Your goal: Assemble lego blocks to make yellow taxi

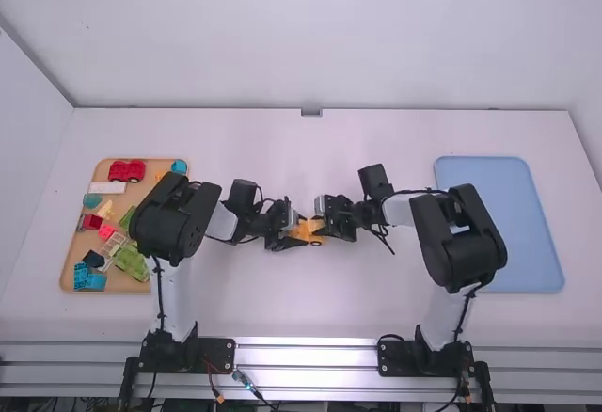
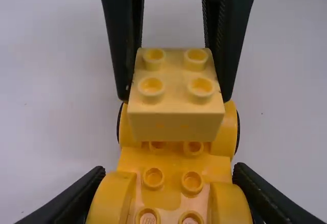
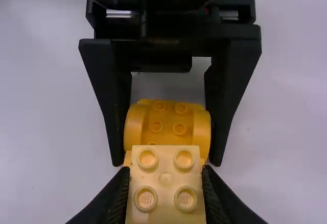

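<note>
Yellow taxi body (image 2: pixel 168 160), studded on top: clasped by its rounded sides between the jaws of the left gripper (image 1: pixel 297 231). Facing them, jaws of the right gripper (image 1: pixel 324 226) pinch a pale yellow brick (image 3: pixel 166 179), studs up, over the body's end beyond the left jaws; whether seated, cannot tell. Worktop (image 1: pixel 282 309) below both. Block tray (image 1: pixel 122 286) well left of both jaws; blue tray (image 1: pixel 499 243) well right.

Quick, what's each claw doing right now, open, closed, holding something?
Left claw: closed on the orange wheeled base.
Right claw: closed on the pale yellow block.
</note>
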